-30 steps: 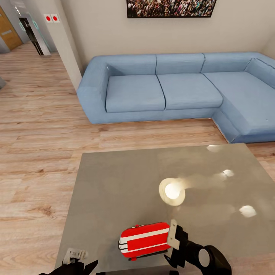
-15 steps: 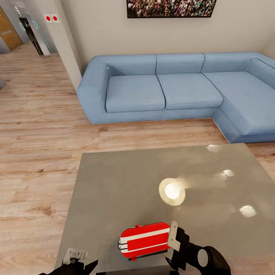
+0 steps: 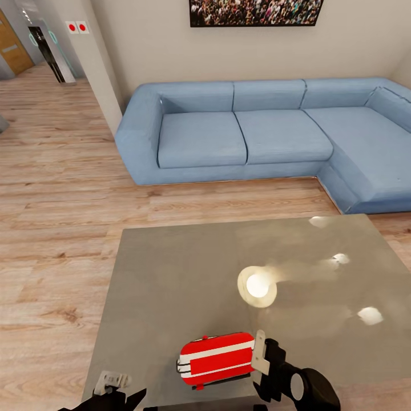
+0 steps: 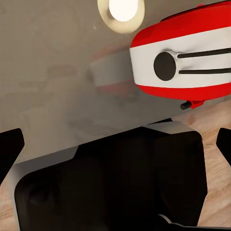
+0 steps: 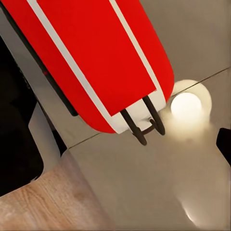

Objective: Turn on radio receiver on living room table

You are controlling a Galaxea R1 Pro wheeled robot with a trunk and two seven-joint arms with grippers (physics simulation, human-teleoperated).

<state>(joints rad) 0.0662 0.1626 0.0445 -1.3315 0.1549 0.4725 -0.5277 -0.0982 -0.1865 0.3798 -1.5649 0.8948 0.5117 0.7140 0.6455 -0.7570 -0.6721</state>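
- A light wood plank floor runs across the room and back toward a hallway at the far left.
- A plain beige wall stands behind the seating.
- A framed picture of a dense crowd hangs on that wall, cut off by the frame's top edge.
- A blue fabric sectional sofa sits against the wall and turns a corner forward at the right.
- A white wall corner beside the sofa's left arm carries a small white plate with two red dots.
- A wooden door shows at the far left.
- Bright round ceiling-light reflections shine on the glossy grey square worktop.
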